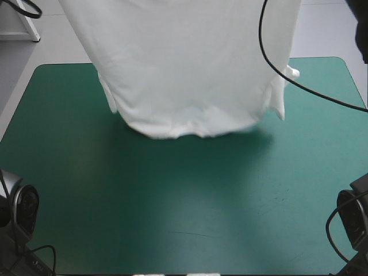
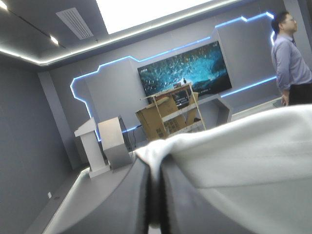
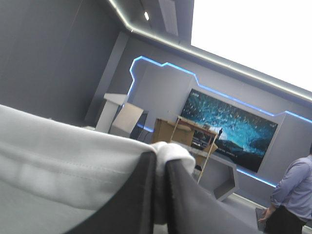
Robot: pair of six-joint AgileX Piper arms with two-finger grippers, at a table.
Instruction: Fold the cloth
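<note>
- Near half of the teal-green-covered desk (image 1: 172, 230) lay bare. My guess at a risk: if the T-shirt (image 1: 184, 63) got laid too far back, part could spill past the far edge & drag the rest off.
- Shirt's lower edge hung abt mid-desk w/ a shadow under it; couldn't tell if it touched. The edge looked smeared, so prob. swinging. Set down like that, it could land skewed or rucked.
- Sleeves (image 1: 280, 98) dangled low at both sides. They could tuck under the body on lowering, giving lumps in the fold.
- Left tool (image 2: 155, 168): fingers (image 2: 122, 204) together, clamped on the T-shirt, only a small nub of cloth past the tips. Thin bite; a jerk could pull it free & drop that corner.
- Right tool (image 3: 161, 163): same, pinched tight on a small white bunch, same slip risk.
- Both tools were up out of the high view. Uneven lowering would prob. put the shirt down crooked.
- Look: white, short-sleeved, lifted, hanging as one broad sheet over the desk's far half, roughly centred betw. left & right edges.
- Mostly smooth, a few soft vertical creases, lower edge wavy.
- A stitched band ran by the right tool's grip; w/ the sleeves low, prob. held at the hem, neck end down.
</note>
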